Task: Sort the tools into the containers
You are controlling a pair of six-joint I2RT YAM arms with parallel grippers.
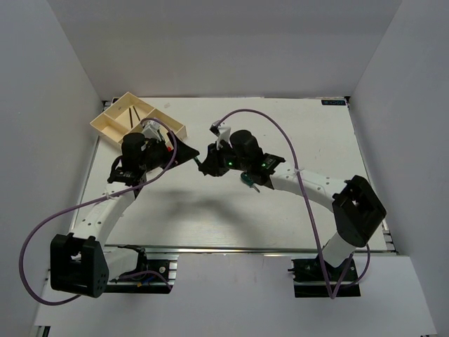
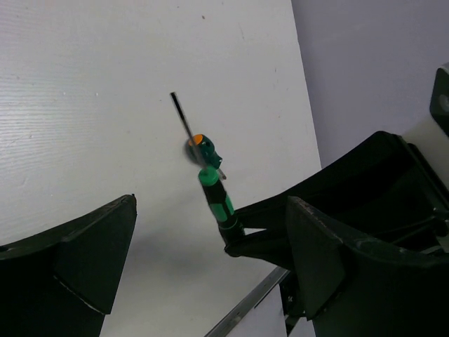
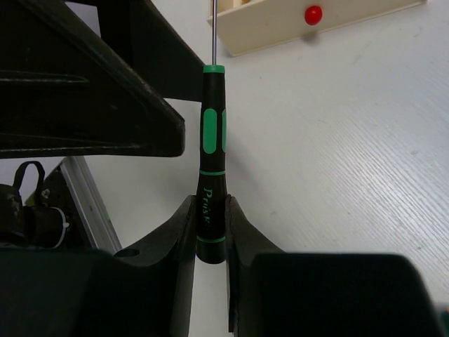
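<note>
**Screwdriver lifted and near the tray, drop-off not yet made**

The right gripper (image 3: pixel 209 210) is pinched narrowly on the butt end of the slim screwdriver with the black-and-green handle (image 3: pixel 212 133). It holds the tool clear of the white worktop (image 1: pixel 316 154), with the thin steel shaft aimed at the shallow cream rectangular tray with divided compartments (image 1: pixel 106 126). The tray sits at the far left corner of the worktop. The screwdriver hangs just short of it, left of the middle and nearer the far edge than the near one. A small red knob (image 3: pixel 313 14) shows against the tray's wall.

The left gripper (image 2: pixel 210 203) stands wide, with nothing between its jaws. It hovers between the tray and the right gripper, facing the screwdriver, and one of its dark fingers (image 3: pixel 91 77) is just beside the handle.

This looks like the transport step for one tool. The open jaws facing the handle suggest a handover to the left arm, but the right arm may equally carry on alone.

For a handover, the left jaws need to close on the bare green part of the handle before the right ones let go. Either way, the shaft must clear the tray's wall and the tool must be released over one compartment, not across a divider. A few dark slender pieces (image 1: pixel 133 112) already lie in one compartment.
</note>
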